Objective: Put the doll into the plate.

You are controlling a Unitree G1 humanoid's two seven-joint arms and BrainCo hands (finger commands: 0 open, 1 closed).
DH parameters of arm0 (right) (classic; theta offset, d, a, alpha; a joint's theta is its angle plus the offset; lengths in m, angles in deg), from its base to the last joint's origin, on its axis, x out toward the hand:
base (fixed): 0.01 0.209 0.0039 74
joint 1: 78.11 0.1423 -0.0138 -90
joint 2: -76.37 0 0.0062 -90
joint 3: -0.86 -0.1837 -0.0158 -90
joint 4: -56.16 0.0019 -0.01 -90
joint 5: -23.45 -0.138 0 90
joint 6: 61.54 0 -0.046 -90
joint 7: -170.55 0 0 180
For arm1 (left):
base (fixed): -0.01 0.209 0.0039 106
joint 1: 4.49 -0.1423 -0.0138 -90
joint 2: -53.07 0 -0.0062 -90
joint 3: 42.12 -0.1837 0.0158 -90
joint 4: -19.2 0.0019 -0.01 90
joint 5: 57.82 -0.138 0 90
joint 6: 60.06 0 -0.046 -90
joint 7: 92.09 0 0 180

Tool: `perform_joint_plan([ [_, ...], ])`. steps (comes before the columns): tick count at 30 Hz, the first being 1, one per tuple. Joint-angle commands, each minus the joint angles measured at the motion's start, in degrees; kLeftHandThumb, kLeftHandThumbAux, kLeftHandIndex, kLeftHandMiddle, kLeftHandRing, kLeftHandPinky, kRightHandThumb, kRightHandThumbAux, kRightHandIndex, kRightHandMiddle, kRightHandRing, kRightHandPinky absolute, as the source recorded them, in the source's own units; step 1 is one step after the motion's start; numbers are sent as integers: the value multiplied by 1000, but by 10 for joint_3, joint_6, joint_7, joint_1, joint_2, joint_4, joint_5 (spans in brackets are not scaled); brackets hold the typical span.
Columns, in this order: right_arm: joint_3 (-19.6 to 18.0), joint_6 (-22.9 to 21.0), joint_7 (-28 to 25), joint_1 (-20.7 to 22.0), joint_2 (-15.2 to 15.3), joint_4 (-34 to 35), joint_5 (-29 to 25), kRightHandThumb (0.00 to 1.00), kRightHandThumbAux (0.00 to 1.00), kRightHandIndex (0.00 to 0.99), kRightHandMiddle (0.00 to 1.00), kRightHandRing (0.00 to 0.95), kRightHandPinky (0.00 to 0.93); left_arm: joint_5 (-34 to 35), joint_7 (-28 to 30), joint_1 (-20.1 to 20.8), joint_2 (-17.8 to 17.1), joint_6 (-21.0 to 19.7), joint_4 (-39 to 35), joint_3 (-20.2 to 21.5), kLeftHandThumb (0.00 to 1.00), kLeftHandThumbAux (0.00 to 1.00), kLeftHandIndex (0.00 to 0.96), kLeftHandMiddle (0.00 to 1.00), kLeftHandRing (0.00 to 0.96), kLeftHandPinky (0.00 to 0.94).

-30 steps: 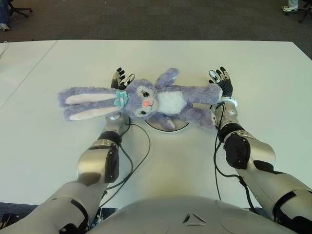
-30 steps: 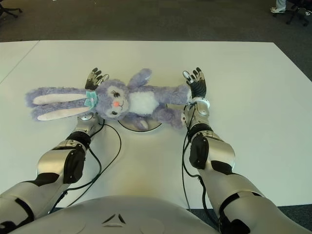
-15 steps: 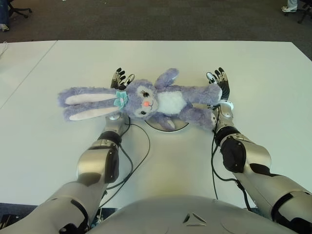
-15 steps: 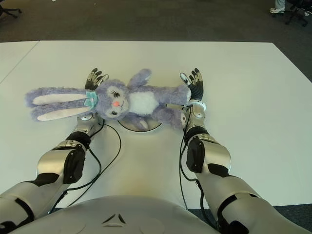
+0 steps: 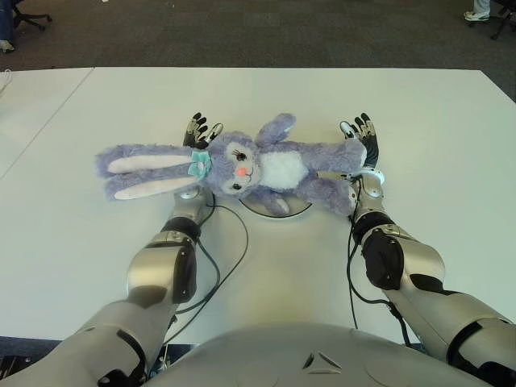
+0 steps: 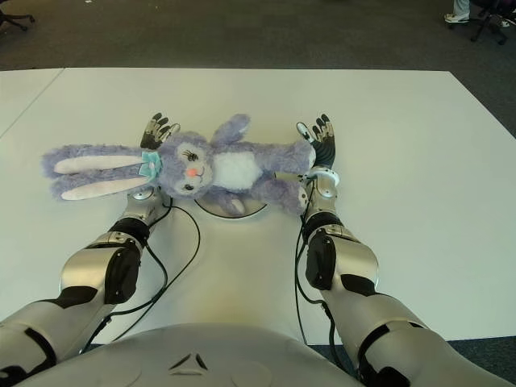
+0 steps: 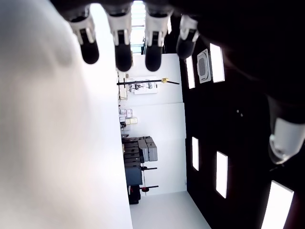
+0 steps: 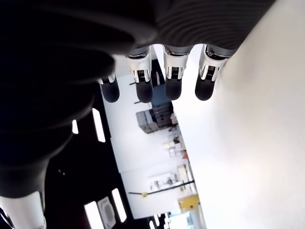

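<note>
doll (image 5: pixel 266 165): across plate (image 5: pixel 300 208), between hands | left hand (image 5: pixel 198 130): spread, empty | right hand (image 5: pixel 362 135): spread, empty

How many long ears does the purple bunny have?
2. Both ears of the doll stretch toward the robot's left over the table: one farther from the robot, one nearer. None seems hidden.

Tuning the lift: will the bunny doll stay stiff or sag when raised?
Likely floppy: the doll is plush, its long ears lying limp on the table. Probably light and not slippery, given the fuzzy fur. Unsupported ends may droop off the plate.
</note>
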Motion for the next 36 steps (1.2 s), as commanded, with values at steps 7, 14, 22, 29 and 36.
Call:
perform_joint_plan([
  [7,-18,-31,-5,-111,-50,-42,-16,0,749,33,47,45,78,3,7,-126,18,-76,80,2,0,492,62,113,105,85],
  [14,24,-11,59,-131,-54,-41,37,0,799,67,80,79,112,0,5,-128,17,-75,80,-1,0,495,70,125,114,100],
  [22,75,-12,123,-153,-55,-44,93,0,870,89,111,106,132,6,6,-130,18,-70,79,3,0,487,90,143,127,109],
  [29,91,-30,143,-167,-59,-48,110,0,895,96,116,109,124,5,8,-132,16,-69,79,2,0,486,104,162,139,112],
  [36,80,-43,134,-158,-59,-47,96,0,912,92,114,107,130,6,3,-131,17,-70,79,4,0,510,109,166,147,133],
])
